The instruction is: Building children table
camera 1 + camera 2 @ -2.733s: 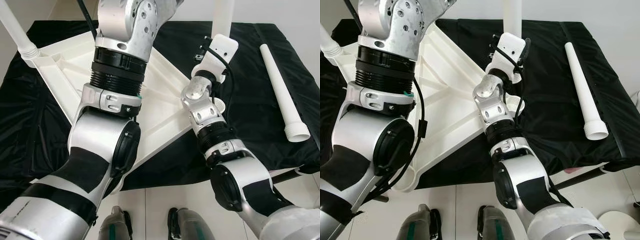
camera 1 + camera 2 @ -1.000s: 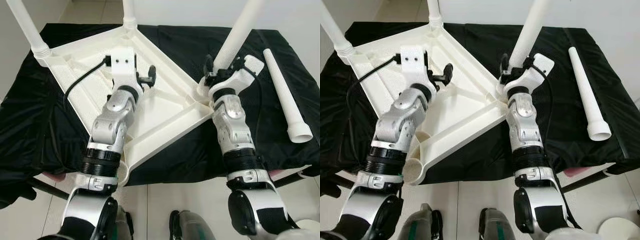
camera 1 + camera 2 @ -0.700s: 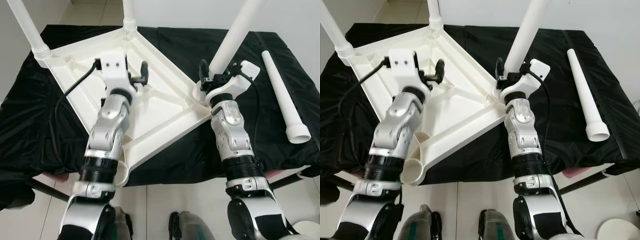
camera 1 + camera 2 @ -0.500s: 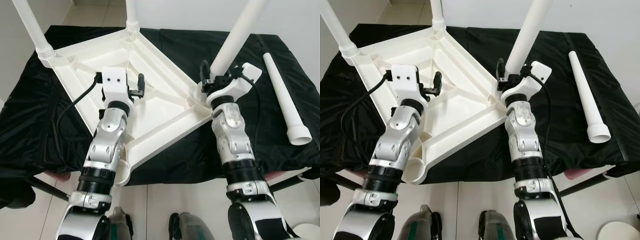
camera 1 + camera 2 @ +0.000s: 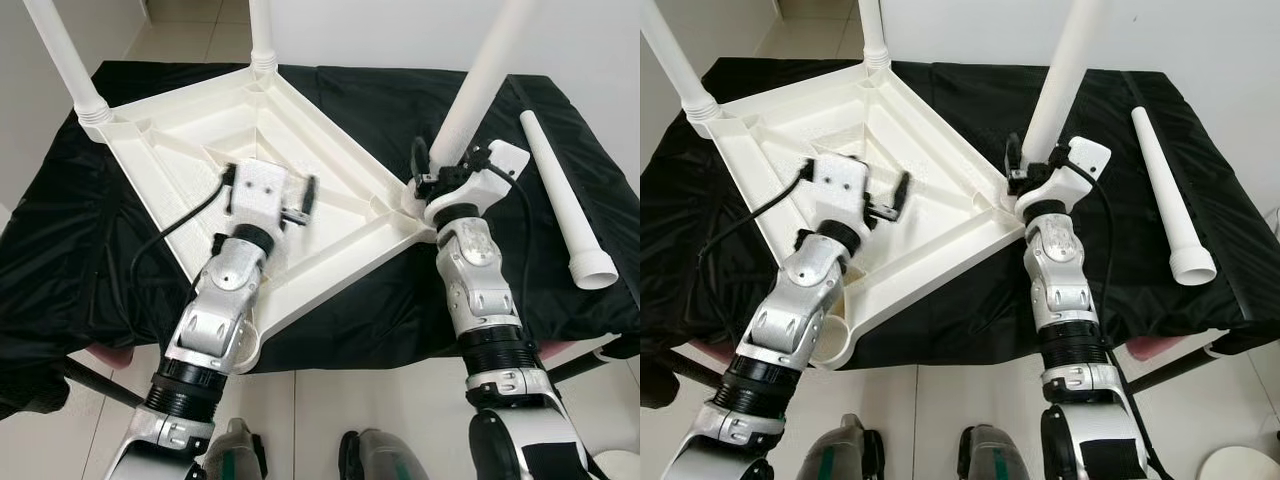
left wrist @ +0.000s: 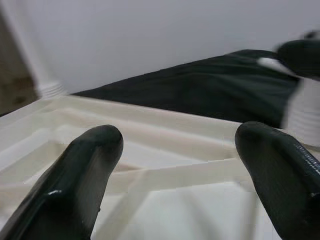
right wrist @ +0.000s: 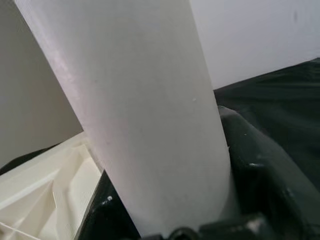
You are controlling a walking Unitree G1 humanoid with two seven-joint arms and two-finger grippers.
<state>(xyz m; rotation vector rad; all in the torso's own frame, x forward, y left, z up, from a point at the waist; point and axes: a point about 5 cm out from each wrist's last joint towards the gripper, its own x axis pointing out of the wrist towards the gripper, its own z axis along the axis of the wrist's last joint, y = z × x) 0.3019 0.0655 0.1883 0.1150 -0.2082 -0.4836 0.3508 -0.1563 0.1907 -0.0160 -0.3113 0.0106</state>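
- A white plastic children's table top (image 5: 200,150) lies upside down on a worktop covered in black cloth (image 5: 60,240), its ribbed underside facing up and one corner overhanging the near edge.
- Two white legs already stand upright in far corner sockets: one at the far left corner (image 5: 62,55), another at the far middle corner (image 5: 262,30).
- A third leg (image 5: 1065,70) rises at a slant from the table top's right corner, leaning away to the right as it goes up.
- The right gripper (image 5: 1032,162) has its jaws closed around the lower part of this third leg, just above the corner socket; in the right wrist view the white tube (image 7: 145,115) sits between the two black fingers (image 7: 265,175).
- The left gripper (image 5: 302,200) hovers over the middle of the ribbed underside, slightly blurred, with its jaws open and holding nothing; the left wrist view shows both black fingers (image 6: 75,180) well apart, with the white ribs between them.
- A fourth leg (image 5: 560,200) lies loose on the black cloth at the right side of the worktop, well apart from the table top, its wider ribbed end toward the near edge.
- An empty round socket (image 5: 825,345) shows at the table top's near overhanging corner, beside the left arm.
- Pale tiled floor (image 5: 300,420) lies below the near edge of the worktop.
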